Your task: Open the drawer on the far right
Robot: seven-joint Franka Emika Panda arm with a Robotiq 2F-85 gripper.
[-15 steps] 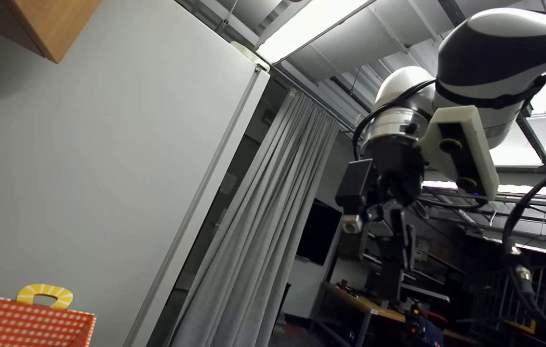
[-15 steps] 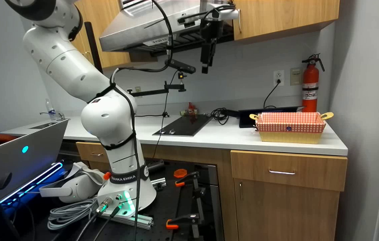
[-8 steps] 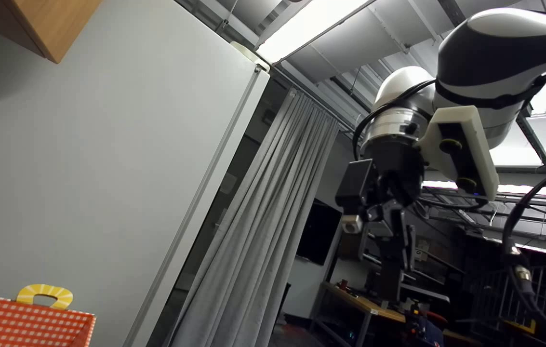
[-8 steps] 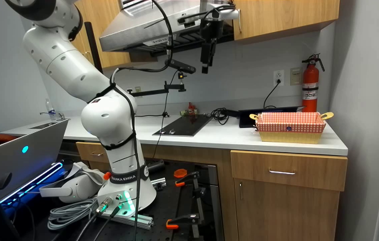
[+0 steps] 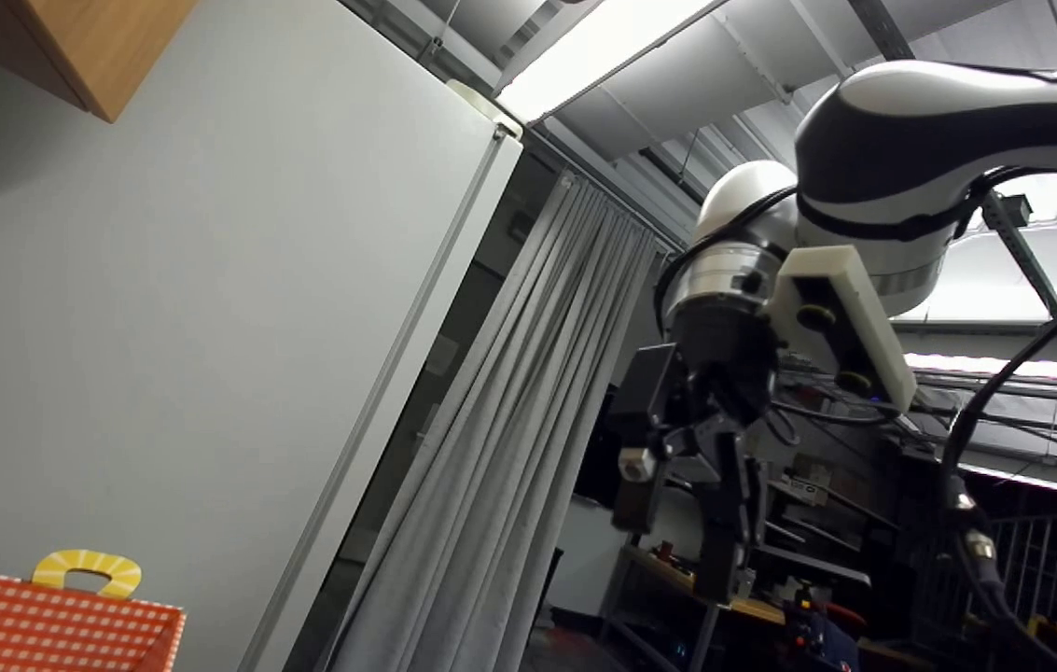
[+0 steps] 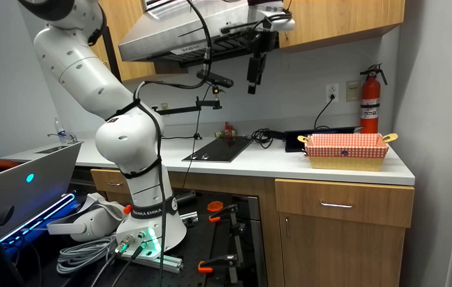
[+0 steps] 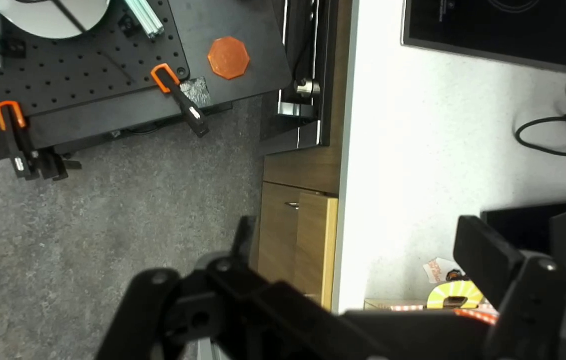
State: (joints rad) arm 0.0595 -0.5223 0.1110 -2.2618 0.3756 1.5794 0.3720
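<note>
The far right drawer has a wood front with a silver bar handle, under the white counter. It looks shut or nearly so; its front stands slightly proud of the cabinet. In the wrist view the drawer front shows below the counter edge, its handle mostly hidden by the gripper. My gripper is open and empty, fingers wide apart. In an exterior view the gripper hangs high above the counter, up and left of the drawer. Its spread fingers also show in an exterior view.
A red-checked basket stands on the counter above the drawer. A fire extinguisher and a dark flat device are behind it. The range hood is near the arm. Clamps edge the robot's table.
The arm is still between the two earlier moments, then the open gripper moves down, leftward in an exterior view and slightly rightward in an exterior view. The drawer has not changed.
</note>
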